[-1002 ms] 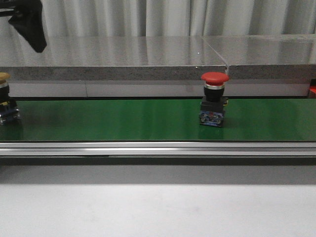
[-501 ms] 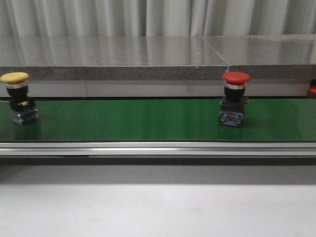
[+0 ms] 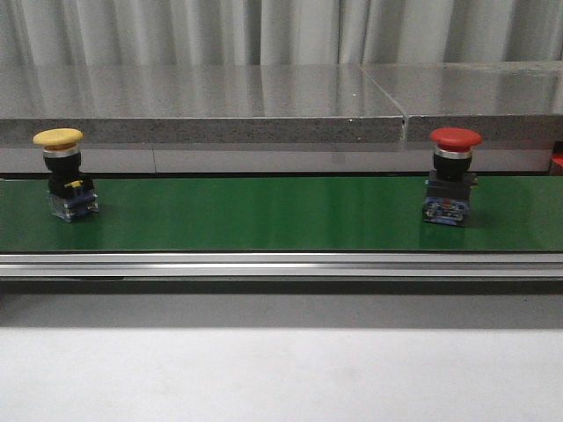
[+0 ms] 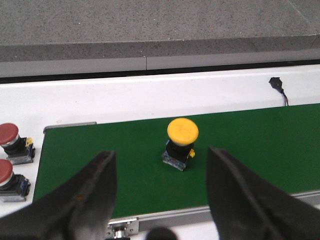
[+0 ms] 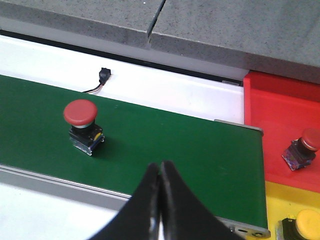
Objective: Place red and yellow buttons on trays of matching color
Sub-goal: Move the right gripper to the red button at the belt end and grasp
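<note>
Buttons ride on the green belt (image 3: 264, 215): a yellow button (image 3: 63, 174) at one end and a red button (image 3: 450, 176) at the other, both standing up. The front view shows no arms and no trays. Only the right wrist view shows the red tray (image 5: 285, 125) past the belt's end, with one red button (image 5: 302, 148) in it, and a yellow tray (image 5: 280, 200) holding a yellow one (image 5: 305, 224). Only the left wrist view shows two more red buttons (image 4: 10, 160) sitting off the belt's end. The left claw (image 4: 160, 195) is about half open and holds nothing; the yellow button is ahead of the gap. The right claw (image 5: 160, 190) is squeezed tight, empty, and the red button stands off to one side.
</note>
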Robot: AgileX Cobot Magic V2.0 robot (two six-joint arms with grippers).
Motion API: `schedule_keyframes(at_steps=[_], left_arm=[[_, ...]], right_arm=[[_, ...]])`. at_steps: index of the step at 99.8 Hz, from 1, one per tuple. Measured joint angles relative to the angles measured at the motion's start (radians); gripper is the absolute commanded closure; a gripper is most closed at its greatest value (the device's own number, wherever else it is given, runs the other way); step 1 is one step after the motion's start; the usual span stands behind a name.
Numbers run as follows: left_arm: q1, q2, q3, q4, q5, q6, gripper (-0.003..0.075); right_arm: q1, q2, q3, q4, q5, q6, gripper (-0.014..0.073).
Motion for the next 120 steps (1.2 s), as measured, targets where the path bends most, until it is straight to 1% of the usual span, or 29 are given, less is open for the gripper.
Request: schedule_keyframes(at_steps=[21, 37, 50, 61, 68, 73, 77, 78, 80, 85, 87, 88, 92, 97, 98, 106, 120], left_arm=[[0.000, -0.166, 0.121, 0.000, -0.002, -0.008, 0.0741], [0.000, -0.222, 0.158, 0.000, -0.006, -0.009, 0.0739], [0.000, -0.225, 0.169, 0.000, -0.006, -0.009, 0.0739], [0.000, -0.225, 0.169, 0.000, -0.006, -0.009, 0.0739], [0.000, -0.225, 0.169, 0.000, -0.006, -0.009, 0.0739], [0.000, -0.225, 0.169, 0.000, -0.006, -0.009, 0.0739], [0.000, -0.225, 0.169, 0.000, -0.006, -0.009, 0.0739], [0.000, -0.225, 0.169, 0.000, -0.006, -0.009, 0.0739], [0.000, -0.225, 0.169, 0.000, -0.006, -0.009, 0.0739], [0.000, -0.225, 0.169, 0.000, -0.006, -0.009, 0.0739], [0.000, -0.225, 0.169, 0.000, -0.008, -0.009, 0.0739], [0.000, -0.225, 0.169, 0.000, -0.008, -0.009, 0.0739], [0.000, -0.225, 0.169, 0.000, -0.008, -0.009, 0.0739], [0.000, -0.225, 0.169, 0.000, -0.008, -0.009, 0.0739], [0.000, -0.225, 0.169, 0.000, -0.008, -0.009, 0.0739], [0.000, -0.225, 0.169, 0.000, -0.008, -0.009, 0.0739], [0.000, -0.225, 0.169, 0.000, -0.008, -0.009, 0.0739]], right_arm=[[0.000, 0.000, 0.000, 0.000, 0.000, 0.000, 0.0662], [0.000, 0.000, 0.000, 0.000, 0.000, 0.000, 0.0662], [0.000, 0.000, 0.000, 0.000, 0.000, 0.000, 0.0662], [0.000, 0.000, 0.000, 0.000, 0.014, 0.000, 0.0645], [0.000, 0.000, 0.000, 0.000, 0.034, 0.000, 0.0583], [0.000, 0.000, 0.000, 0.000, 0.050, 0.000, 0.0508], [0.000, 0.000, 0.000, 0.000, 0.062, 0.000, 0.0421], [0.000, 0.000, 0.000, 0.000, 0.067, 0.000, 0.0389], [0.000, 0.000, 0.000, 0.000, 0.075, 0.000, 0.0354], [0.000, 0.000, 0.000, 0.000, 0.094, 0.000, 0.0204], [0.000, 0.000, 0.000, 0.000, 0.100, 0.000, 0.0167], [0.000, 0.000, 0.000, 0.000, 0.101, 0.000, 0.0130], [0.000, 0.000, 0.000, 0.000, 0.112, 0.000, 0.0027], [0.000, 0.000, 0.000, 0.000, 0.119, 0.000, -0.0069], [0.000, 0.000, 0.000, 0.000, 0.119, 0.000, -0.0078], [0.000, 0.000, 0.000, 0.005, 0.123, 0.000, -0.0045], [0.000, 0.026, 0.000, 0.023, 0.131, -0.002, -0.0043]])
